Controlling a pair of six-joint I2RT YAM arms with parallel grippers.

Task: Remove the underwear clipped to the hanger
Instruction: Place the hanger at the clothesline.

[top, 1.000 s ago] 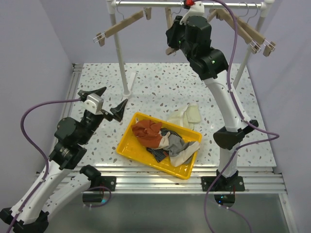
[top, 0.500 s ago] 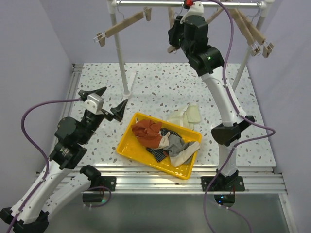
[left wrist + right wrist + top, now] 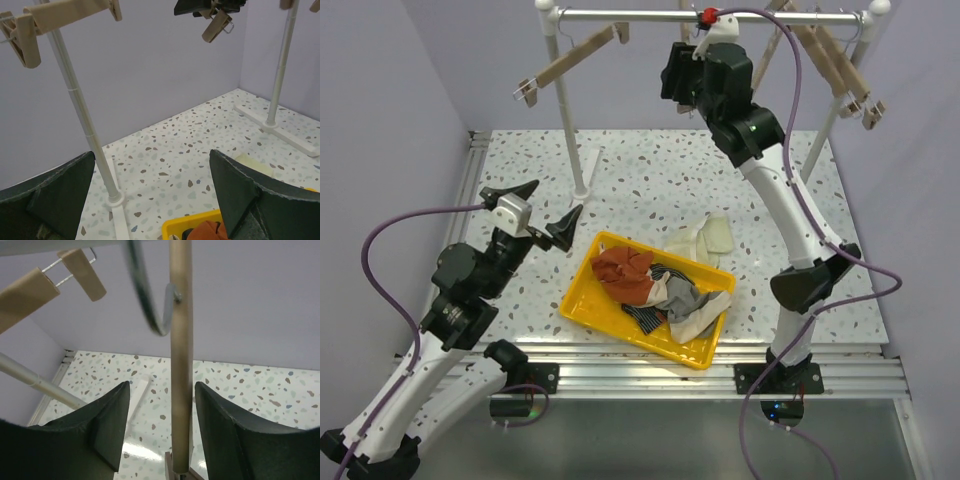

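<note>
Right gripper (image 3: 159, 440): raised to the rail (image 3: 650, 15), jaws spread on either side of a wooden hanger bar (image 3: 181, 355) without pressing it; the hanger's metal hook (image 3: 150, 300) curves just beside that bar; no cloth shows on the bar between the jaws. Left gripper (image 3: 150, 195): spread wide, holding nothing, well above the surface (image 3: 640, 170) near the rack's left pole (image 3: 570, 120).

Underwear (image 3: 655, 285): a mixed heap, orange-red, striped navy and grey-white, lies in the yellow tray (image 3: 582, 300); one pale cream-green piece (image 3: 708, 236) rests on the surface touching the tray's far rim.

Remaining hangers (image 3: 570, 62): clips appear bare in the top view, though the right-hand group is partly hidden by the arm.

Step in hand, as judged: release at the hanger; the removal work looks nearly or wholly complete. Next move calls for backing the right gripper clear of the bar without snagging the hook; then checking the hidden clips for remaining cloth.
</note>
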